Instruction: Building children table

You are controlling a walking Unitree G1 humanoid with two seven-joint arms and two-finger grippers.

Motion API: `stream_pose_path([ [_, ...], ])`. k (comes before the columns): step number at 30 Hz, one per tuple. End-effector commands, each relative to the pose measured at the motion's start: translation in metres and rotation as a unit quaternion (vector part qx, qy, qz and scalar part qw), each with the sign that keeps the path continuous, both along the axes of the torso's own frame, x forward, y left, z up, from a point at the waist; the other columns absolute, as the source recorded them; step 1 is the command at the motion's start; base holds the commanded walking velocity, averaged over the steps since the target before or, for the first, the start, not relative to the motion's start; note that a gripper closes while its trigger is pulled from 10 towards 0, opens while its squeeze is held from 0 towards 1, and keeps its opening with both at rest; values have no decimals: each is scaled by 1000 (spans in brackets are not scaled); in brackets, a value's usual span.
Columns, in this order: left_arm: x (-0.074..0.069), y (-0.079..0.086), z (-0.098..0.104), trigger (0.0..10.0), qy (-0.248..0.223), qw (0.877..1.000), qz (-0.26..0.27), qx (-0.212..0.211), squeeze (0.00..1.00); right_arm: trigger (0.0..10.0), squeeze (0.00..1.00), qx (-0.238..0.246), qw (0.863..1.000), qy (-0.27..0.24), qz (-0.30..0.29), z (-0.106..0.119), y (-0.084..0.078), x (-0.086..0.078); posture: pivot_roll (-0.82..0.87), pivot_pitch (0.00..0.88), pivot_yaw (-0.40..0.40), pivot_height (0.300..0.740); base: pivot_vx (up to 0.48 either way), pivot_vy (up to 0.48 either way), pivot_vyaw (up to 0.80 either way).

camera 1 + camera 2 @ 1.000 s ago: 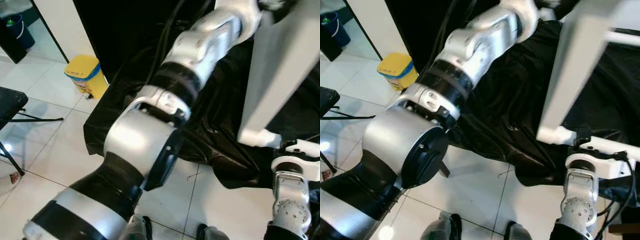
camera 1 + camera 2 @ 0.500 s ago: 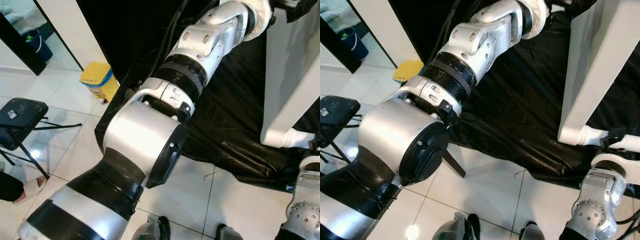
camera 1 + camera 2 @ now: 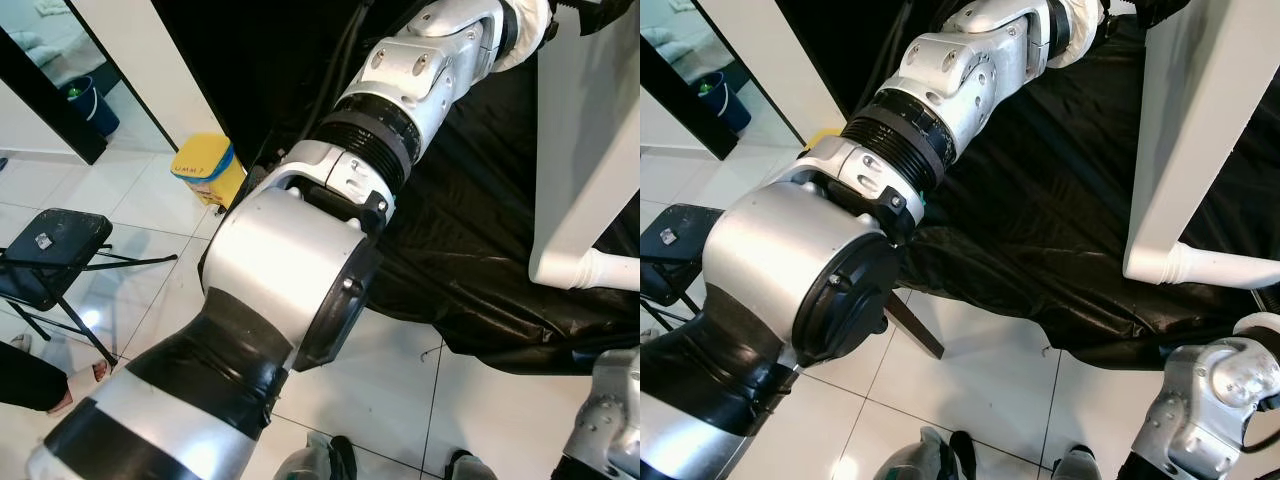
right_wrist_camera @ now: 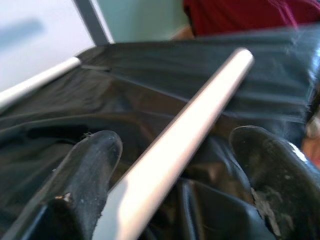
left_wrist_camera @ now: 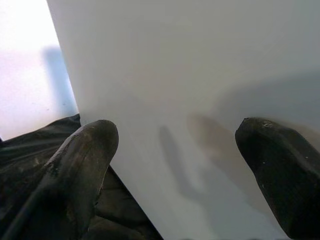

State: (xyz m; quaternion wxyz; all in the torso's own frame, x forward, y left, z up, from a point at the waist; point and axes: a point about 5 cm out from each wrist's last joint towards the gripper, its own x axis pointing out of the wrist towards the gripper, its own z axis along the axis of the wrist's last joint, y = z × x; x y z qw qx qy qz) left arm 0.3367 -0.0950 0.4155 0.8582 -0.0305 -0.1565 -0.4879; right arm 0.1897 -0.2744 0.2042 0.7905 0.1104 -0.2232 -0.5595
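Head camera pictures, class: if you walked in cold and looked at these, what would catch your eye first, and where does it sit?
The robot's big silver left arm dominates, sweeping from the lower left up toward the upper right. There its left claw is open in front of a white table panel, which stands on a black plastic sheet with a white table leg sticking out at its bottom corner. A yellow bin stands on the white tile floor beside the sheet.

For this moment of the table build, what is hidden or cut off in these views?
- White tabletop panel: the head views' top and right edges cut it off.
- Left gripper: its fingers are outside the head views; the wrist view shows them open in front of the panel.
- White table leg: the lower end leaves the right wrist view between the right gripper fingers; contact unclear.
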Motion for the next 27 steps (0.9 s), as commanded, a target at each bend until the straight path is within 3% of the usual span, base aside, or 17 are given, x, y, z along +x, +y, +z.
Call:
stream_pose_path([
  [1, -1, 0, 2, 10000, -17, 1000, -18, 10, 0, 10000, 0, 40, 986, 149, 59, -61, 32, -12, -50, 150, 219, 740, 0, 0, 0],
  [4, 1, 0, -7, 10000, -16, 1000, -18, 18, 0, 10000, 0, -15, 984, 140, 106, -51, 24, 10, -49, 145, 192, 740, 0, 0, 0],
  [7, 2, 0, -12, 10000, -13, 1000, -17, 22, 0, 10000, 0, -25, 982, 137, 124, -50, 20, 17, -49, 145, 192, 740, 0, 0, 0],
  [8, 5, 3, -18, 10000, -9, 1000, -16, 22, 0, 10000, 0, -66, 978, 142, 137, -46, 15, 22, -49, 144, 171, 740, 0, 0, 0],
  [9, 5, 3, -18, 10000, -9, 1000, -16, 22, 0, 10000, 0, -66, 978, 142, 137, -46, 15, 22, -49, 144, 171, 740, 0, 0, 0],
  [10, 9, 5, -26, 10000, -2, 1000, -15, 23, 0, 10000, 0, -99, 972, 144, 154, -42, 11, 29, -48, 144, 168, 740, 0, 0, 0],
  [14, 11, 7, -33, 10000, 2, 999, -15, 28, 0, 10000, 0, -97, 973, 138, 158, -42, 6, 31, -41, 139, 152, 740, 0, 0, 0],
  [16, 16, 14, -42, 10000, 6, 1000, -17, 26, 0, 10000, 0, -147, 970, 129, 145, -32, 1, 30, -37, 137, 140, 740, 0, 0, 0],
  [19, 16, 14, -43, 10000, 6, 1000, -17, 25, 0, 10000, 0, -155, 969, 129, 146, -32, 1, 29, -37, 137, 140, 740, 0, 0, 0],
  [26, 25, 33, -95, 10000, 22, 998, -34, 54, 0, 10000, 0, -143, 970, 108, 167, -31, 7, 28, -24, 134, 100, 740, 0, 0, 0],
  [27, 25, 33, -95, 10000, 22, 998, -34, 54, 0, 10000, 0, -143, 970, 108, 167, -31, 7, 28, -24, 134, 100, 740, 0, 0, 0],
])
